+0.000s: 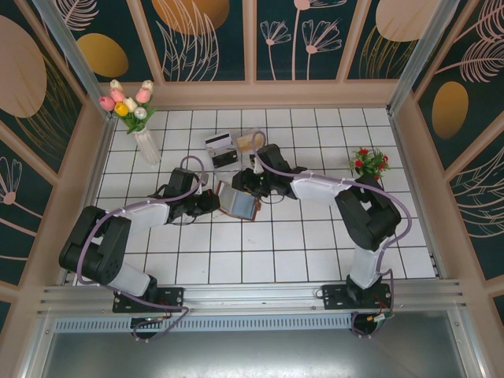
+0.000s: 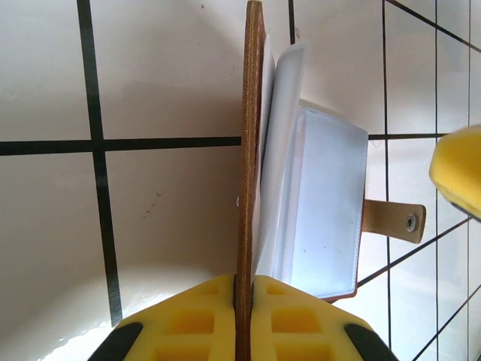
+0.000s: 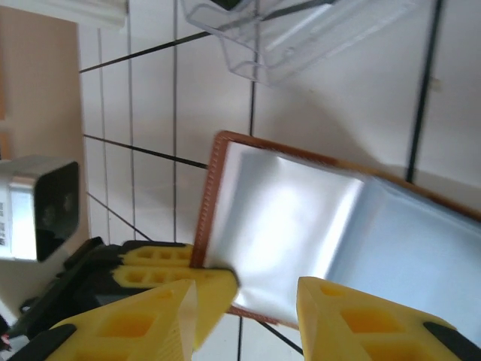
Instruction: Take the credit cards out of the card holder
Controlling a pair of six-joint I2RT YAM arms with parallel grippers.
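Left gripper (image 2: 243, 292) pinches card holder (image 2: 249, 113) by thin brown cover | right gripper (image 3: 263, 304) parted above glossy sleeves (image 3: 278, 218)

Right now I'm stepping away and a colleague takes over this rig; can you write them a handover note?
Left claw: shut on the brown cover edge of the card holder, which is open.
Right claw: open, poised over the holder's clear sleeves, gripping nothing.
Credit cards: already out, lying in the clear tray; glare hides what the sleeves hold. The clear tray stands beyond the holder.
Done: holder opened and braced. Left: check the sleeves for any remaining card.
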